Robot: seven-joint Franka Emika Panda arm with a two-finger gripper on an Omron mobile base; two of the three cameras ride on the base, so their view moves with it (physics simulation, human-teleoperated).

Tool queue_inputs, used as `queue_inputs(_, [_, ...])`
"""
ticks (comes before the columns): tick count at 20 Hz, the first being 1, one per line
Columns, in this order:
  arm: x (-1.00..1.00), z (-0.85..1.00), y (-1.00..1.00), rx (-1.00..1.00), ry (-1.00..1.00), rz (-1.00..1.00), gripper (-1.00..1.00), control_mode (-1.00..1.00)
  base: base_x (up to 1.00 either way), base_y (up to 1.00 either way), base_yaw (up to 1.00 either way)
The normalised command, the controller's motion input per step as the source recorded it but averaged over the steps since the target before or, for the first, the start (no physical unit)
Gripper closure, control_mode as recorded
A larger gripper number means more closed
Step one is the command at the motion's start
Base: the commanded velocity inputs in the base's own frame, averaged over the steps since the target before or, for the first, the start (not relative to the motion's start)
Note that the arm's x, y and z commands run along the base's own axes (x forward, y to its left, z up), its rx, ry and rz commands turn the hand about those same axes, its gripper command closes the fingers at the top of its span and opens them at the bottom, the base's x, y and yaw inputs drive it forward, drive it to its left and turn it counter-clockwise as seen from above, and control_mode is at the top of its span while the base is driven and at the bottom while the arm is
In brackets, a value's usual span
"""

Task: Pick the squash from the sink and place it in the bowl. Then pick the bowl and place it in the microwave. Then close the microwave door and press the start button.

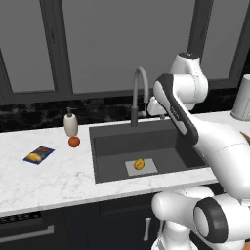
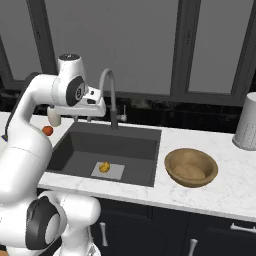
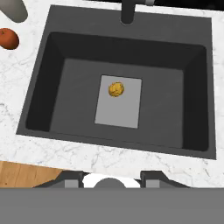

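Note:
The small yellow-orange squash [image 1: 139,164] [image 2: 104,167] [image 3: 116,89] lies on the light grey patch at the bottom of the dark sink [image 1: 112,146] [image 2: 140,150] [image 3: 48,87]. My gripper [image 2: 82,118] [image 3: 113,178] hangs high over the sink's front rim and looks straight down into it. Its fingertips stand apart with nothing between them, well above the squash. The wooden bowl [image 2: 191,167] stands empty on the counter right of the sink. The microwave and its door are out of view.
A gooseneck faucet [image 1: 140,93] [image 2: 110,95] rises behind the sink, across it from my hand. On the counter to the left are a red-orange fruit [image 1: 73,141] [image 3: 8,38], a soap dispenser [image 1: 71,123] and a blue snack packet [image 1: 38,154]. A grey canister [image 2: 246,122] stands far right.

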Motion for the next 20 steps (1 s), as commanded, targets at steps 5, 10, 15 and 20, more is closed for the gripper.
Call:
queue_inputs(5, [-0.06, -0.12, -0.2, 0.0, 0.0, 0.0, -1.0, -1.0, 0.0, 0.0, 0.0])
queue_inputs(10, [-0.57, -0.74, -0.41, 0.15, -0.05, 0.01, -1.0, -1.0, 0.0, 0.0, 0.0])
queue_inputs(15, [-0.05, -0.8, -0.49, 0.3, -0.11, 0.17, -1.0, -1.0, 0.0, 0.0, 0.0])
queue_inputs(20, [0.37, -0.53, -0.08, 0.13, -0.04, 0.15, -1.0, -1.0, 0.0, 0.0, 0.0])
